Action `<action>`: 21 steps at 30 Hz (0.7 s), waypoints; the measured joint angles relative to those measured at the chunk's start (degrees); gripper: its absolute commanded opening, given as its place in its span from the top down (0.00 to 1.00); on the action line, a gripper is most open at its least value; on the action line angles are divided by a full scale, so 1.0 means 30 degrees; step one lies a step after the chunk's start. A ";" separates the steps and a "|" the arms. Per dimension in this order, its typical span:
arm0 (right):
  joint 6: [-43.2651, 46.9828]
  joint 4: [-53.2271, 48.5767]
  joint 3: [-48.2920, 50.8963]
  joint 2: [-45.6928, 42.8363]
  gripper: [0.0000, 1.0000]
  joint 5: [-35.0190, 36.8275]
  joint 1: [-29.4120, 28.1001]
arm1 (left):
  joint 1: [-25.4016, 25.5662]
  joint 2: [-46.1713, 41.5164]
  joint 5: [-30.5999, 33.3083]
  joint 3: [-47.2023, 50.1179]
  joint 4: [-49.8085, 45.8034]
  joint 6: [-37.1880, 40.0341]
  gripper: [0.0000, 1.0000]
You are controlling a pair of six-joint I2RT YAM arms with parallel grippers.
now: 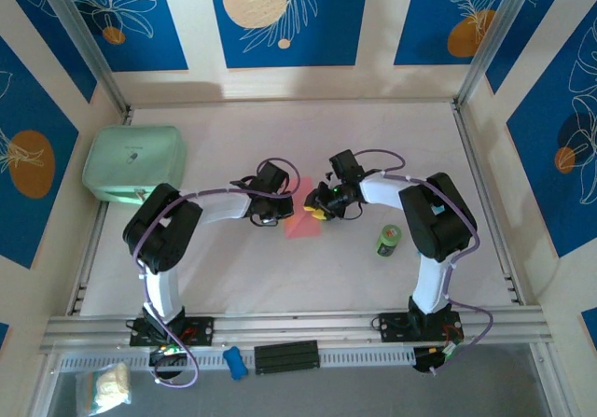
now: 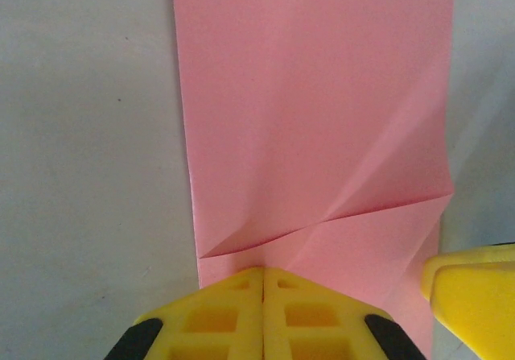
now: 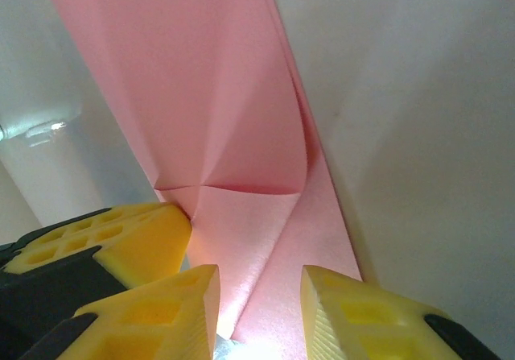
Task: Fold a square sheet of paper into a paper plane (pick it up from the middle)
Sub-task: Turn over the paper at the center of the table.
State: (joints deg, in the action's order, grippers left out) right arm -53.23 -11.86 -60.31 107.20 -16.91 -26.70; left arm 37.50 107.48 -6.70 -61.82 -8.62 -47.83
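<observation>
1. The square sheet of paper (image 2: pixel 314 118), pink and already folded into a long strip with diagonal creases, lies at mid-table between the two grippers.
2. The left gripper (image 2: pixel 263 278) has its yellow fingers closed tight together at the strip's left edge, about midway along, just where a cross crease runs out. I cannot tell whether they pinch a layer or only press on it.
3. The right gripper (image 3: pixel 257 295) has its fingers a little apart. The strip runs into the gap, and nothing looks clamped.
4. The step in hand looks like a corner fold for the nose. To do it well, I judge that one gripper should pin the strip beside the centre crease. The other should lift a single layer, lay its edge along that crease, then rub the fold flat.
5. The green can (image 1: pixel 388 241) and the mint-green case (image 1: pixel 133 163) stand well apart from the paper on the table (image 1: pixel 373 137), out of the way.
</observation>
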 measured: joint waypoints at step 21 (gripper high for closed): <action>-0.0007 0.0947 -0.0517 0.0889 0.79 -0.0991 -0.0372 | 0.0000 0.0000 0.0007 0.0000 0.0007 -0.0007 0.93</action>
State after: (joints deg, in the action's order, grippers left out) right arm -53.25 -9.02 -61.87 109.86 -19.88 -27.81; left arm 37.50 107.48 -6.68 -61.82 -8.60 -47.86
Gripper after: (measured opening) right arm 0.220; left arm 0.074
